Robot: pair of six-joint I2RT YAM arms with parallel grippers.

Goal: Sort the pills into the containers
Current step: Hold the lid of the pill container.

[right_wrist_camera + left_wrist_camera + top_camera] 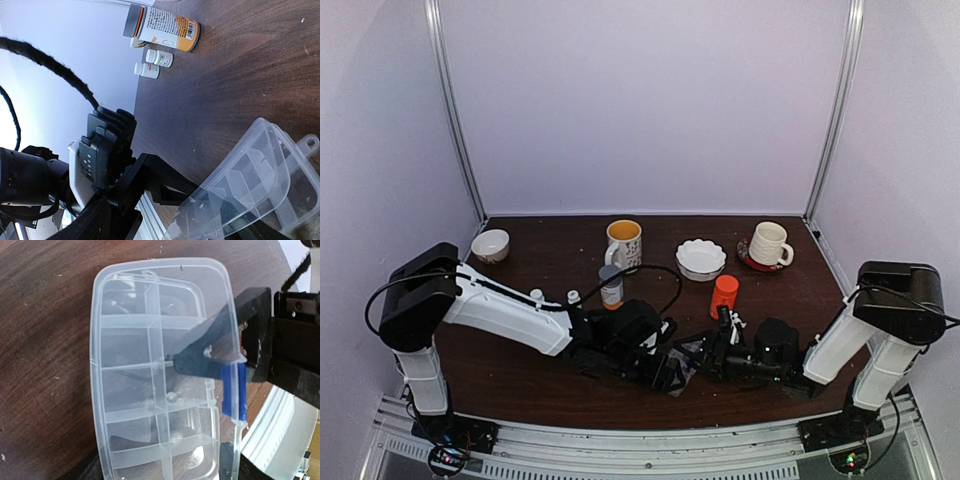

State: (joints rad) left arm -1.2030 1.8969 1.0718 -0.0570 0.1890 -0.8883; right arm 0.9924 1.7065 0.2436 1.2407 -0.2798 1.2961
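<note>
The clear pill box (686,352) is between my two grippers near the table's front edge. In the left wrist view the pill box (130,340) fills the frame, showing two rows of compartments. One small pale pellet (172,396) sits by a middle divider; no other pills show. My left gripper (665,368) is open at the box's near end, its fingers dark behind the plastic (125,442). My right gripper (712,352) is open at the box's long edge by the blue clasp (234,390); its finger (200,357) lies over the compartments. The box also shows in the right wrist view (250,180).
An orange-labelled bottle (611,287) and two small white bottles (537,296) (573,297) stand behind the left arm. A red-orange cylinder (724,295), a mug (624,243), a scalloped white bowl (701,258), a cup on a red saucer (768,245) and a small bowl (490,245) stand further back.
</note>
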